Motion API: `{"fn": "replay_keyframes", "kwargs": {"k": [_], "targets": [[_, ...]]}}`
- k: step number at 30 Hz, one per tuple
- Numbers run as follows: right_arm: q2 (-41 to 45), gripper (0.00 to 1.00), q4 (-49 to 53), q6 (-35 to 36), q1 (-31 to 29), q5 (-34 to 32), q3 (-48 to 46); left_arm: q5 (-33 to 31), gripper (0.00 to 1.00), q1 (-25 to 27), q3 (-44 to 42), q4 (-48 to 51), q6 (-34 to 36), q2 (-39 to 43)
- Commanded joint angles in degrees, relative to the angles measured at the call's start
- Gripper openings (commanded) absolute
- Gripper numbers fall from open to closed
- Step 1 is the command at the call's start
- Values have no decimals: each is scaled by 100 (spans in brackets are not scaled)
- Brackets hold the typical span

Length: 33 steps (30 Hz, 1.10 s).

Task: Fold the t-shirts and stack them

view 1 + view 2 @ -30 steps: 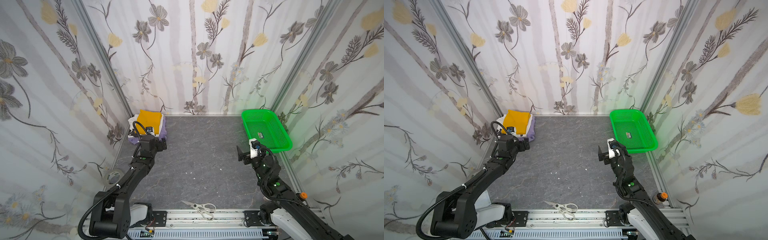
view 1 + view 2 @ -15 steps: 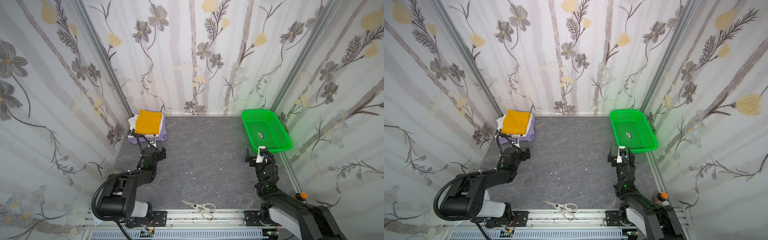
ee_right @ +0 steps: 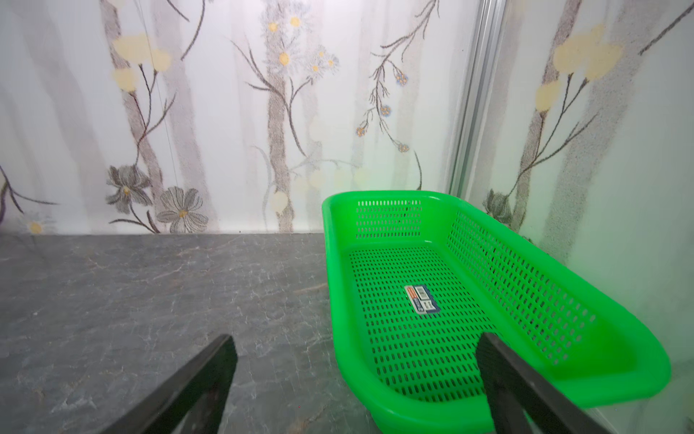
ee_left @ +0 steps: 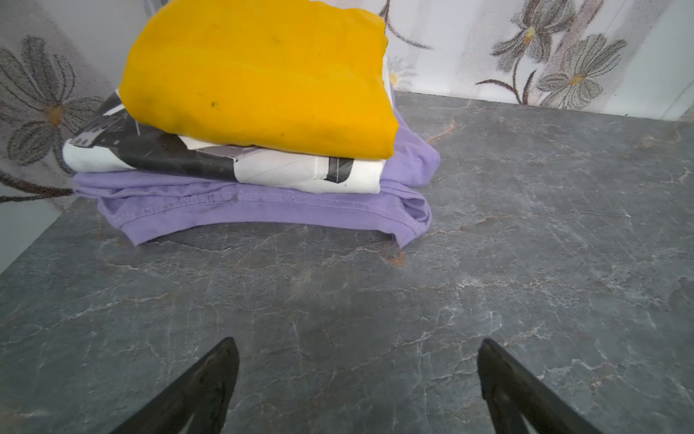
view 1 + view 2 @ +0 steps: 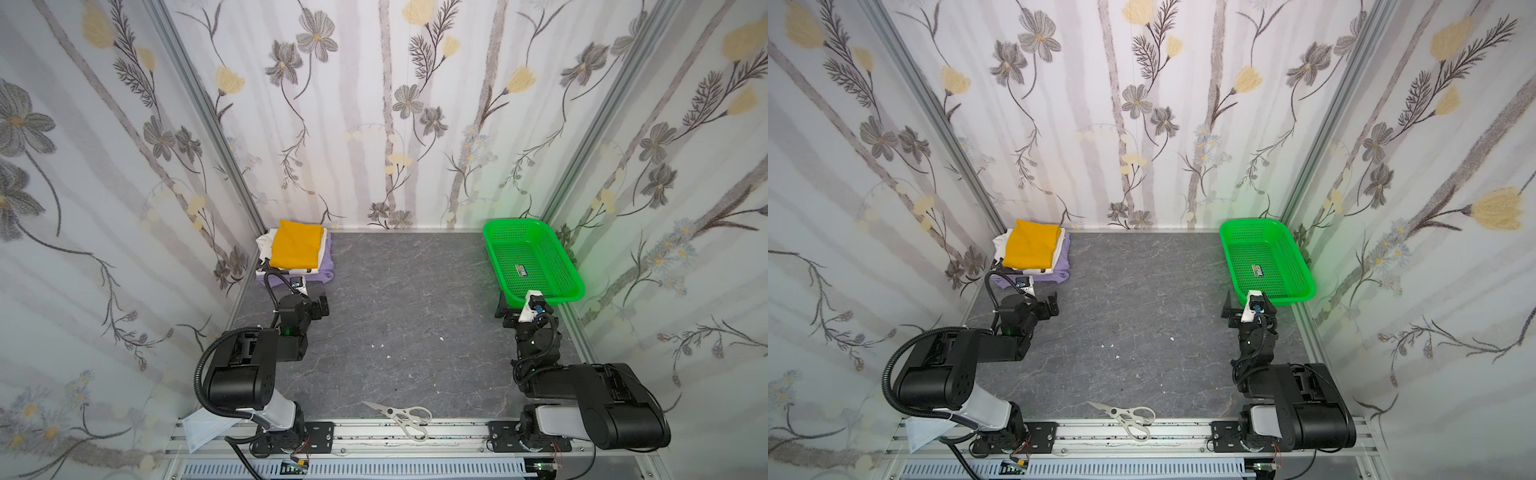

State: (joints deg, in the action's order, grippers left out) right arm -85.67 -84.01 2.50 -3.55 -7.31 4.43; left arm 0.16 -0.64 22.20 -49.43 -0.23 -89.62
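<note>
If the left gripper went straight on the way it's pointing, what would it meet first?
Probably the near edge of the lavender t-shirt; only bare table lies before the left gripper. Its height is unclear.

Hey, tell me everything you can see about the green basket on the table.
The green basket is a bright, glossy plastic tray, oblong with rounded corners, a smooth rolled rim, and slotted walls and floor. It stands upright on the grey marbled table, in the far right corner. It holds only a small printed label on its floor. The open right gripper sits at its near end; whether it touches the basket cannot be told.
</note>
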Motion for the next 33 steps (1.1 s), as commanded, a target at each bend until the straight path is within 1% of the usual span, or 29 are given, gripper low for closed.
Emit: {"fn": "replay_keyframes", "kwargs": {"k": [1, 3, 6, 9, 33], "targets": [[-70, 100, -29, -198, 47, -89, 176, 86, 100, -10, 45, -193, -56, -6], [-56, 100, 349, -343, 54, -443, 365, -5, 100, 47, 47, -184, -20, -4], [-82, 100, 621, -490, 139, -546, 521, -31, 100, 55, 32, -200, -6, -7], [-82, 100, 682, -554, 162, -647, 556, -25, 100, 56, 43, -207, -17, -7], [-68, 100, 675, -567, 169, -658, 542, -2, 100, 34, 47, -194, -22, -11]]}}
